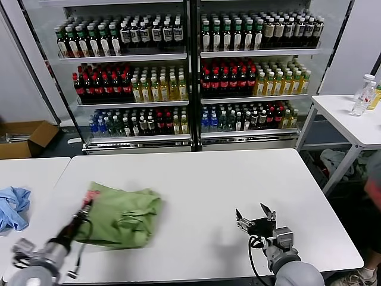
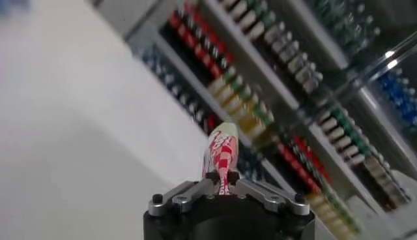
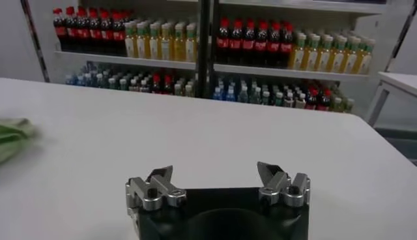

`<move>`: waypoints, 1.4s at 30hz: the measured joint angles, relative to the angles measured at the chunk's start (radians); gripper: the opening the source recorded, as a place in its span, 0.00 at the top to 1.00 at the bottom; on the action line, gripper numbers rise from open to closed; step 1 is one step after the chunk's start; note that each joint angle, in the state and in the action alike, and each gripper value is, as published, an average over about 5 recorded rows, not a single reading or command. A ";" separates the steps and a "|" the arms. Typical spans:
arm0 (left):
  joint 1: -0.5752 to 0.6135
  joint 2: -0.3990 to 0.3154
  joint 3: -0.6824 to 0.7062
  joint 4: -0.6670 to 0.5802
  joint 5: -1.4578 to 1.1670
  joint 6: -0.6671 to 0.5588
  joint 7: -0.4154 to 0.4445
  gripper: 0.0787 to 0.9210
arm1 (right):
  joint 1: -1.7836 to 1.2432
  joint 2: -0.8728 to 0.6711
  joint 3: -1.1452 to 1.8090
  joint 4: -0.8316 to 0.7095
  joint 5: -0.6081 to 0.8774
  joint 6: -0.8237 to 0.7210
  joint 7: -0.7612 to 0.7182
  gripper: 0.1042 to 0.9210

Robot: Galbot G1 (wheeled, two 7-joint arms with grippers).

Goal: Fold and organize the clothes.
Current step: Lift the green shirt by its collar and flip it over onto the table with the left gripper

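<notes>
The light green shirt (image 1: pixel 122 215) lies in a loose, rumpled heap on the white table (image 1: pixel 196 179), toward the robot's left side. Its collar and buttons cannot be made out in the heap; only a bit of red and white shows at its left edge. The left gripper (image 1: pixel 85 208) sits at that edge, and in the left wrist view its jaws are pinched together on a narrow fold of the shirt (image 2: pixel 221 153) — red-and-white patterned cloth with a pale green tip standing up between them. That view shows only this fold, with blurred table and shelves behind it.

The right gripper (image 1: pixel 255 218) hangs above the table near the front edge on the robot's right, well apart from the shirt. Its jaws stand wide open with nothing between them (image 3: pixel 216 184); the right wrist view catches just a sliver of green cloth (image 3: pixel 14 137) at the frame's edge.

A crumpled blue cloth (image 1: pixel 13 205) lies on the neighbouring table (image 1: pixel 33 173) to the left, cut off by the frame. Behind stands a glass-fronted cooler (image 1: pixel 190 71) full of bottles, and a side table (image 1: pixel 351 116) at the right carries a clear bottle (image 1: pixel 362 95) — partly out of frame.
</notes>
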 measured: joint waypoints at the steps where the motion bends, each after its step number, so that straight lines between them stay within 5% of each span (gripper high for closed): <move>1: 0.000 0.011 -0.027 -0.017 0.007 0.004 -0.005 0.97 | 0.001 -0.003 0.001 0.002 0.003 0.000 0.000 0.12; 7: -0.007 0.084 -0.141 -0.113 0.076 0.025 -0.019 0.97 | 0.001 -0.015 0.003 0.011 0.015 0.003 0.000 0.12; 12: -0.003 0.099 -0.108 -0.176 0.242 0.021 0.002 0.97 | -0.006 -0.014 0.007 0.025 0.016 0.004 -0.001 0.12; 27: -0.022 -0.028 0.466 -0.065 1.078 -0.070 0.087 0.97 | -0.081 -0.007 0.088 0.089 0.016 0.013 -0.006 0.12; 42: -0.195 -0.173 0.817 0.119 1.111 -0.060 0.007 0.92 | -0.101 -0.009 0.136 0.103 -0.023 0.031 -0.044 0.12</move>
